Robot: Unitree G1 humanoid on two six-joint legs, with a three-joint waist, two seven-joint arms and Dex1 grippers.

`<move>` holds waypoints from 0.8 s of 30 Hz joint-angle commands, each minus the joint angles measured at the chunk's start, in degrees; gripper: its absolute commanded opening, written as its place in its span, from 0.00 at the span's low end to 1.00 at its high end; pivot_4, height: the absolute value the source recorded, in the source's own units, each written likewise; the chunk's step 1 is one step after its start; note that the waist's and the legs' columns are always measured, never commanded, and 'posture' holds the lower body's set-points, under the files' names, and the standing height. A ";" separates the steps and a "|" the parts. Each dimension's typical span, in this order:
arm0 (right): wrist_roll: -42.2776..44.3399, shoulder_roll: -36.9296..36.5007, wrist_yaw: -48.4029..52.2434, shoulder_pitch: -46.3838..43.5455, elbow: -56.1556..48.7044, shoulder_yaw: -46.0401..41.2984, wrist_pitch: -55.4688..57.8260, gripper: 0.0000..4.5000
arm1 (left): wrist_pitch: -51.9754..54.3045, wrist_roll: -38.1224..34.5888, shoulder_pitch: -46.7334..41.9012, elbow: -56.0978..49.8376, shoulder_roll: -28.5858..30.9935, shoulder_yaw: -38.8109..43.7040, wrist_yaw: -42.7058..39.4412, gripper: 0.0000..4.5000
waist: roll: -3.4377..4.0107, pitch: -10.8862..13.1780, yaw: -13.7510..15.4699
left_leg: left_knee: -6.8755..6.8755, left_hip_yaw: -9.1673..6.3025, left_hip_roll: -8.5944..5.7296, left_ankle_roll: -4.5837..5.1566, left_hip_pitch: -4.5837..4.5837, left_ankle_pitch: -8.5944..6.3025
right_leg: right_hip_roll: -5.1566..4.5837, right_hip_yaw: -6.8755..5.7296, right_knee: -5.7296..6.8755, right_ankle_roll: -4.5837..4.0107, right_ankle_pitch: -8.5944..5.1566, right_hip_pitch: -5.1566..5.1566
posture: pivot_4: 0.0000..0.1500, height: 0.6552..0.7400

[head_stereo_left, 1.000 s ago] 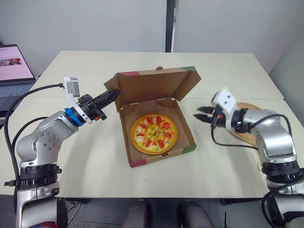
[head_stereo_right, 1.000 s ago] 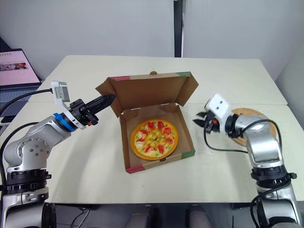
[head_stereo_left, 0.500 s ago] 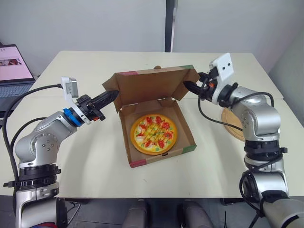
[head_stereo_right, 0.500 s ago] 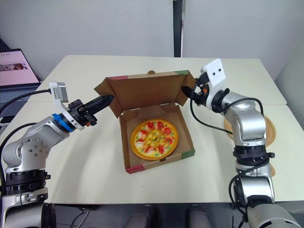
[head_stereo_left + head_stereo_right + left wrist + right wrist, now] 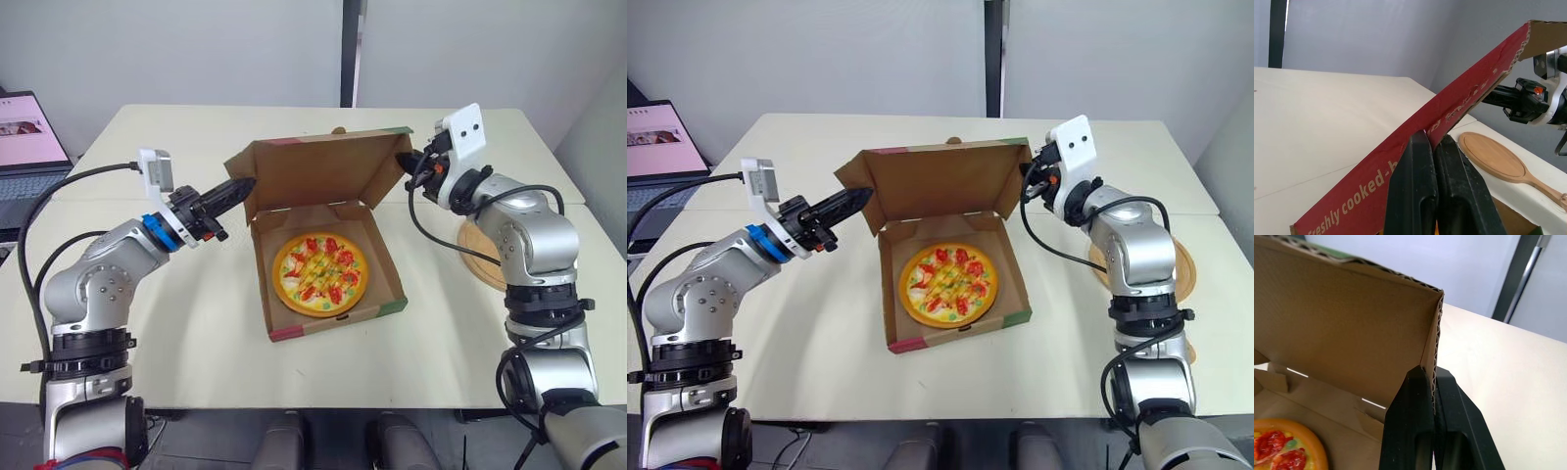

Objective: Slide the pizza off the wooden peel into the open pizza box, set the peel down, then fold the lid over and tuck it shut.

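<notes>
The left gripper [image 5: 243,185] pinches the left edge of the half-raised lid [image 5: 318,176]; the pizza [image 5: 319,273] lies in the open box [image 5: 338,318]; the right gripper [image 5: 405,161] clamps the lid's right flap, with the wooden peel [image 5: 1492,156] on the table [image 5: 196,323] beside it.

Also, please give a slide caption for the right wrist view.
Right tool pinching the side flap of the raised lid, pizza lying in the box.

you have a cream table [image 5: 196,343], with a thin seam [image 5: 578,204] crossing its top. an open laptop [image 5: 24,147] sits just off the table's far left corner, screen lit, pinkish page. a pale grey wall [image 5: 196,49] stands behind the table, with a dark vertical strip [image 5: 351,49] above the middle of its far edge.
</notes>
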 commanded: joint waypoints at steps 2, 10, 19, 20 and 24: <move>0.62 -3.43 -2.72 -1.23 -7.70 -3.26 3.32 0.00 | -4.07 3.41 -6.34 2.23 -3.53 -2.93 -0.49 0.00 | -0.01 0.01 0.18 | 0.02 -0.03 -0.01 0.00 -0.04 0.00 | 0.00 -0.02 -0.01 0.00 0.00 0.00 | 1.00 1.00; 4.09 -4.79 -6.84 -1.03 -19.70 -6.27 15.75 0.00 | -8.84 9.06 -17.01 14.97 -11.57 -6.27 -2.67 0.00 | -0.02 0.01 -0.34 | 0.01 0.02 -0.03 0.01 -0.05 0.00 | 0.02 0.02 0.01 0.01 0.01 -0.04 | 1.00 1.00; 4.64 0.35 -13.28 0.65 -28.50 -6.02 26.72 0.00 | -10.54 13.40 -20.41 21.26 -13.27 -7.81 -6.54 0.00 | -0.02 0.01 -0.85 | -0.01 0.04 -0.02 0.01 -0.07 0.00 | 0.04 0.09 0.03 0.01 0.01 -0.10 | 1.00 1.00; 4.26 1.18 -14.22 1.38 -28.99 -6.02 27.12 0.00 | -9.76 13.23 -20.21 20.86 -13.51 -7.79 -6.60 0.00 | -0.02 0.01 -0.86 | -0.01 0.03 -0.02 0.02 -0.07 0.00 | 0.04 0.09 0.03 0.01 0.01 -0.10 | 1.00 1.00; 4.26 3.83 -16.65 3.18 -31.23 -6.28 28.91 0.00 | -6.87 12.60 -18.27 17.91 -14.18 -7.91 -6.53 0.00 | -0.02 0.01 -0.92 | -0.02 0.03 -0.02 0.01 -0.08 0.00 | 0.04 0.11 0.03 0.01 0.01 -0.11 | 1.00 1.00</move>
